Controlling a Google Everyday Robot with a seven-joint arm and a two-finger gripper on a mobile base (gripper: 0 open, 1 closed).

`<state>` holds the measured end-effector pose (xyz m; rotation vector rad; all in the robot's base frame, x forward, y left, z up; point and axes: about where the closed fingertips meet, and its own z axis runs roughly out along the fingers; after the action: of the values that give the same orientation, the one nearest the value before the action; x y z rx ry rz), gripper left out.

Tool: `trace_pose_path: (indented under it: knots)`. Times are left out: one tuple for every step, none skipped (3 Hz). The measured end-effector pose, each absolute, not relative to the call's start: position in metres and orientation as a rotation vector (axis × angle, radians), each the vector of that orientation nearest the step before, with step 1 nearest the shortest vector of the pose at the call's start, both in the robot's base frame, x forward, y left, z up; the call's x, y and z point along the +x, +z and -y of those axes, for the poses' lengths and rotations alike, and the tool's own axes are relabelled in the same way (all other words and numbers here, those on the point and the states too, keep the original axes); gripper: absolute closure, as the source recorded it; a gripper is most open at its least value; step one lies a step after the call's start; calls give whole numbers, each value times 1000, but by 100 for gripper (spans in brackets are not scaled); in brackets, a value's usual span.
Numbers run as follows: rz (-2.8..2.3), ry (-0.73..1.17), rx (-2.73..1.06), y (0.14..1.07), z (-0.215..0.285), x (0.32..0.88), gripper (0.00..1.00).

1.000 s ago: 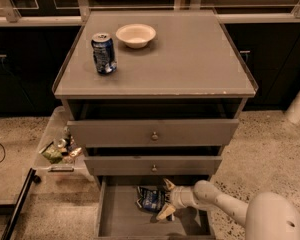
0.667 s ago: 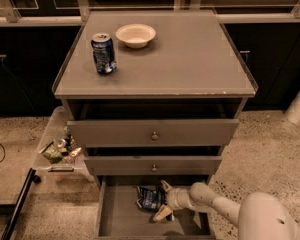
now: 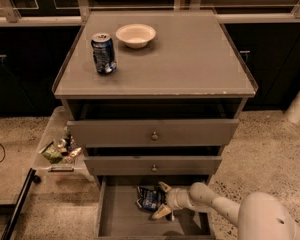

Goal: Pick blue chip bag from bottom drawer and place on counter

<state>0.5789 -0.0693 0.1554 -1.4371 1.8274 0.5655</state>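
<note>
The blue chip bag (image 3: 147,198) lies crumpled on the floor of the open bottom drawer (image 3: 122,219), near its back. My gripper (image 3: 161,200) reaches into the drawer from the right on a white arm. Its fingers are open, one above and one below the bag's right end, touching or nearly touching it. The counter (image 3: 180,59) is the flat grey-brown cabinet top above.
A blue soda can (image 3: 104,53) and a white bowl (image 3: 135,35) stand on the counter's left half. Two upper drawers with round knobs (image 3: 154,135) stick out slightly above the bottom drawer. A clear bin (image 3: 57,149) with small items sits on the floor at left.
My gripper has slid a little to the left, closer onto the bag's right end. The bag has not moved.
</note>
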Motion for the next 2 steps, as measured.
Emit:
trace_pose_path:
  knots:
    - [-1827, 566, -1437, 155, 69, 579, 36]
    - [-1827, 566, -1437, 155, 69, 579, 58]
